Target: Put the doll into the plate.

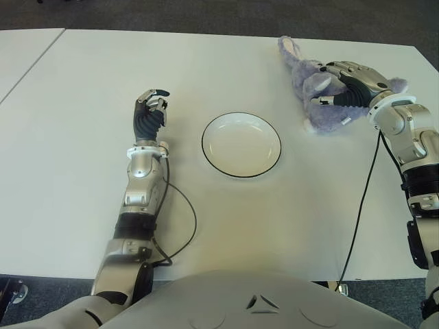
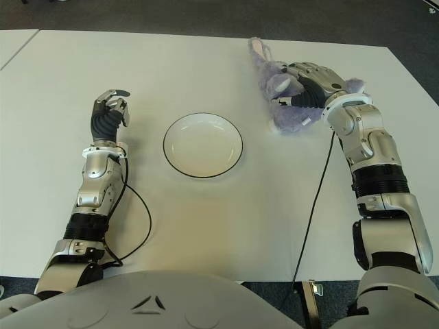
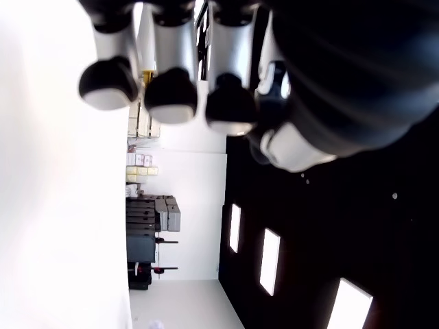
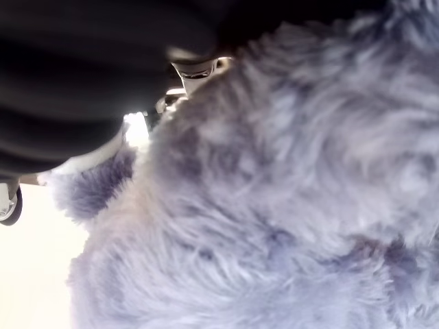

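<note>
A fluffy purple-grey plush doll [image 1: 322, 103] lies on the white table [image 1: 82, 178], and the robot's right hand [image 1: 351, 88] sits on top of it, fingers open over its fur. To that hand's left, well apart from it, stands a round white plate with a thin black rim [image 1: 241, 144], holding nothing. Beyond the plate, the left hand [image 1: 149, 113] shows with its fingers curled, gripping nothing

Right hand [image 1: 343, 86] open, left hand [image 1: 149, 113] curled.
</note>
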`<action>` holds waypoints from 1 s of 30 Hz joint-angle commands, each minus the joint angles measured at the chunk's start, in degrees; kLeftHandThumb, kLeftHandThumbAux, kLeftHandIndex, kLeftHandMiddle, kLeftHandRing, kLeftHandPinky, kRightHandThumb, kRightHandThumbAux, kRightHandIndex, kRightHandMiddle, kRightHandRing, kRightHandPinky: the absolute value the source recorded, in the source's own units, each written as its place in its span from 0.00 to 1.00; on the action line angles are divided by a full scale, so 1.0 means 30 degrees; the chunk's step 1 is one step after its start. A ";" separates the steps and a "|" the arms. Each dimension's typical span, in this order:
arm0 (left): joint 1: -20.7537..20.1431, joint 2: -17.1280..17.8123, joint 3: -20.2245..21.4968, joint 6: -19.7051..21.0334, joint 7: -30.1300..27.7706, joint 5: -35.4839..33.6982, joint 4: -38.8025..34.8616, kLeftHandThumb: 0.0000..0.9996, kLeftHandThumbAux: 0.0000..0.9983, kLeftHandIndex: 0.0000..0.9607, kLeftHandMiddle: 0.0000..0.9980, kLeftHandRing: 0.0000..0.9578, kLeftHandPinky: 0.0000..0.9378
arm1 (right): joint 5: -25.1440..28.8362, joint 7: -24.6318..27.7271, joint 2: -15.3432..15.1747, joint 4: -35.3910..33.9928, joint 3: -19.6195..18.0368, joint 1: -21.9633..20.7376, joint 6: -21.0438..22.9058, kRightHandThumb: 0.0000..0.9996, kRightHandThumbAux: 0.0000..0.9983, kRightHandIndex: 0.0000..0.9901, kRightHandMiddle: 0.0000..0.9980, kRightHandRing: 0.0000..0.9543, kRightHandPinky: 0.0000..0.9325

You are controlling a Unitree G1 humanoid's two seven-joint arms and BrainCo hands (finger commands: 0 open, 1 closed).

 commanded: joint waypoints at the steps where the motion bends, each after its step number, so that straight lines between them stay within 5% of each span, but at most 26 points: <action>1: 0.1893 -0.1312 -0.0043 -0.0018 0.0248 0.0055 0.1210 0.71 0.71 0.46 0.86 0.91 0.92 | -0.0112 0.0626 -0.0006 0.0138 0.0399 -0.0182 0.0092 0.21 0.28 0.00 0.00 0.00 0.00; 30: 0.2025 -0.1517 0.0187 0.0067 0.0978 0.0185 0.0705 0.71 0.70 0.46 0.87 0.91 0.93 | 0.0036 0.0766 0.1545 0.3064 0.1737 -0.0605 0.0685 0.19 0.28 0.00 0.00 0.00 0.00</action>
